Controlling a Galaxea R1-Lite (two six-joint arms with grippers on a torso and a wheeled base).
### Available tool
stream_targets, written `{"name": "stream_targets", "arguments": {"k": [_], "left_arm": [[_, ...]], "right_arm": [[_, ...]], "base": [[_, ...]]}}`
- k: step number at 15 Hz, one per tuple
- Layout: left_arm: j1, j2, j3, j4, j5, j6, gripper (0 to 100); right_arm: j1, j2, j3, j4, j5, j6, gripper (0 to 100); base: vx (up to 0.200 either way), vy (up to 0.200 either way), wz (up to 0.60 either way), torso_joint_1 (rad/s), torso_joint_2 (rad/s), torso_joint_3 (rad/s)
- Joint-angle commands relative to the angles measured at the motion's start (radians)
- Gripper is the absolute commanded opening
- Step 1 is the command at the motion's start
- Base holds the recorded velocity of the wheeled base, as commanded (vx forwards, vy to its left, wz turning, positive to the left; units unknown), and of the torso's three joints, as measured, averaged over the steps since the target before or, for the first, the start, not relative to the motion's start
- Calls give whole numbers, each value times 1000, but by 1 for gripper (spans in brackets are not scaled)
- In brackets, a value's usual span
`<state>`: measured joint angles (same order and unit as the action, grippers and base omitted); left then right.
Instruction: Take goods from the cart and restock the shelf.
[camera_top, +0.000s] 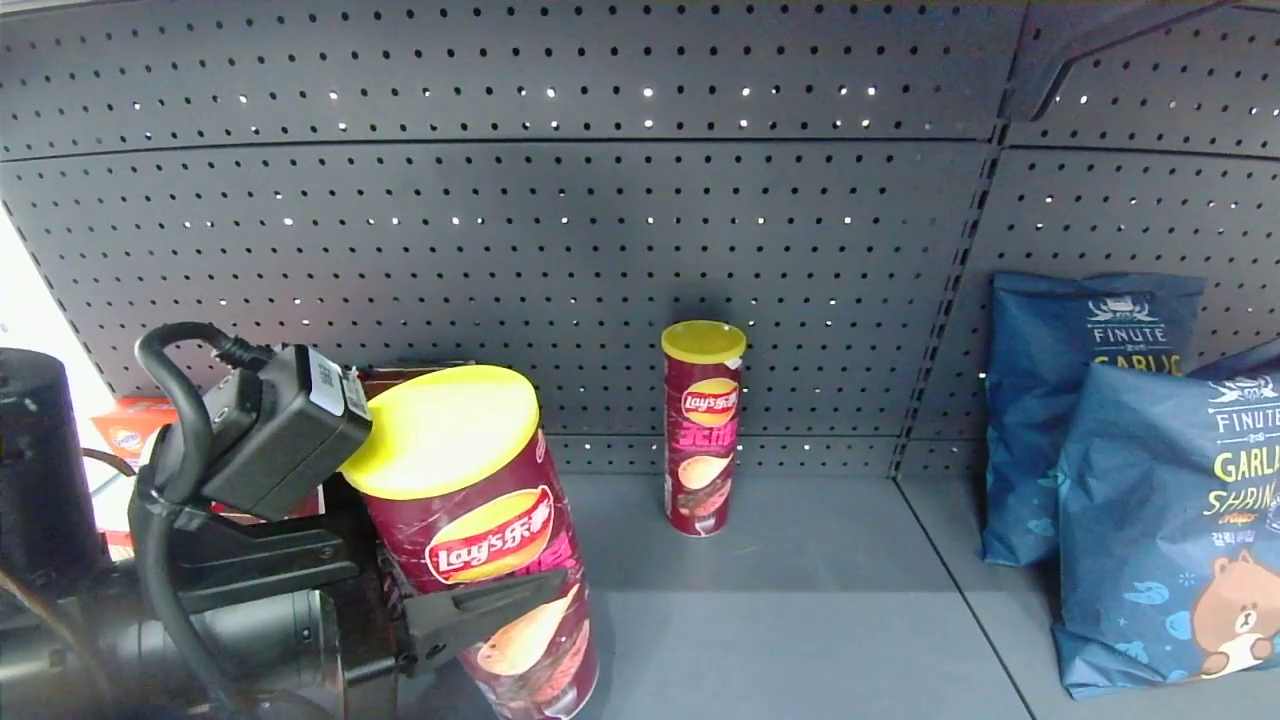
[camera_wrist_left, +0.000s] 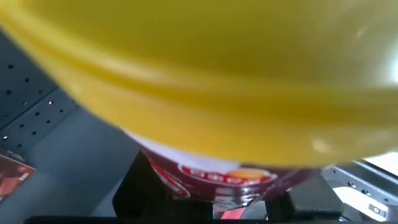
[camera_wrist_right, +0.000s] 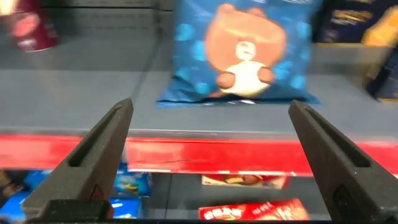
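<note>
My left gripper (camera_top: 455, 605) is shut on a maroon chip can with a yellow lid (camera_top: 490, 530), holding it tilted over the front left of the grey shelf (camera_top: 800, 600). Its lid (camera_wrist_left: 205, 81) sits very close in the left wrist view, with the can's body (camera_wrist_left: 230, 183) between the dark fingers. A second, same kind of chip can (camera_top: 702, 428) stands upright at the back of the shelf against the pegboard. My right gripper (camera_wrist_right: 211, 162) is open with nothing between its fingers, in front of the shelf's red edge (camera_wrist_right: 205, 154).
Blue snack bags (camera_top: 1170, 510) lean on the right part of the shelf; one with a bear print (camera_wrist_right: 242, 53) lies ahead of the right gripper. Red boxes (camera_top: 135, 430) sit behind the left arm. Packets (camera_wrist_right: 249, 208) fill the shelf below.
</note>
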<state>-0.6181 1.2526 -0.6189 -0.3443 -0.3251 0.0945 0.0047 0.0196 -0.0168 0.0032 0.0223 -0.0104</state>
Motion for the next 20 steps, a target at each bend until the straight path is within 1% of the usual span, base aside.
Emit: {"name": "stream_targets", "arguments": {"k": [1, 2, 4, 6, 8, 9, 11, 12, 14, 15, 17, 18, 20], "left_arm": [[0, -5, -2, -2, 0, -1, 0], [-5, -7, 11, -5, 0, 1, 0], [-9, -7, 22, -4, 0, 4, 0], [-8, -5, 18, -2, 0, 4, 0], [-8, -1, 15, -2, 11, 4, 0], [-9, -1, 19, -2, 14, 2, 0], [-6, 5, 19, -2, 14, 1, 0], [-6, 13, 19, -2, 14, 1, 0], [-6, 27, 21, -4, 14, 1, 0], [-6, 34, 21, -4, 14, 1, 0], [-5, 38, 19, -5, 12, 1, 0], [-5, 39, 19, -5, 12, 1, 0], [-3, 42, 19, -4, 11, 1, 0]], "right_arm": [[14, 284, -292, 0, 60, 67, 100], [37, 306, -310, 0, 79, 43, 100], [67, 313, -311, 23, 103, -95, 100], [70, 405, -359, 50, 110, -100, 100], [110, 507, -416, 49, 137, -108, 100], [187, 606, -482, 47, 179, -112, 100], [316, 749, -565, 44, 186, -106, 100], [373, 821, -585, 17, 182, -108, 100], [448, 990, -581, -155, 153, -111, 100], [471, 1071, -586, -242, 148, -111, 100], [479, 1226, -612, -362, 143, -114, 100], [479, 1263, -623, -377, 148, -114, 100], [486, 1390, -673, -450, 162, -117, 100]], "base": [[0, 0, 0, 0, 0, 0], [0, 0, 0, 0, 0, 0], [0, 0, 0, 0, 0, 0], [0, 0, 0, 0, 0, 0], [0, 0, 0, 0, 0, 0], [0, 0, 0, 0, 0, 0], [0, 0, 0, 0, 0, 0], [0, 0, 0, 0, 0, 0], [0, 0, 0, 0, 0, 0], [0, 0, 0, 0, 0, 0], [0, 0, 0, 0, 0, 0], [0, 0, 0, 0, 0, 0], [0, 0, 0, 0, 0, 0]]}}
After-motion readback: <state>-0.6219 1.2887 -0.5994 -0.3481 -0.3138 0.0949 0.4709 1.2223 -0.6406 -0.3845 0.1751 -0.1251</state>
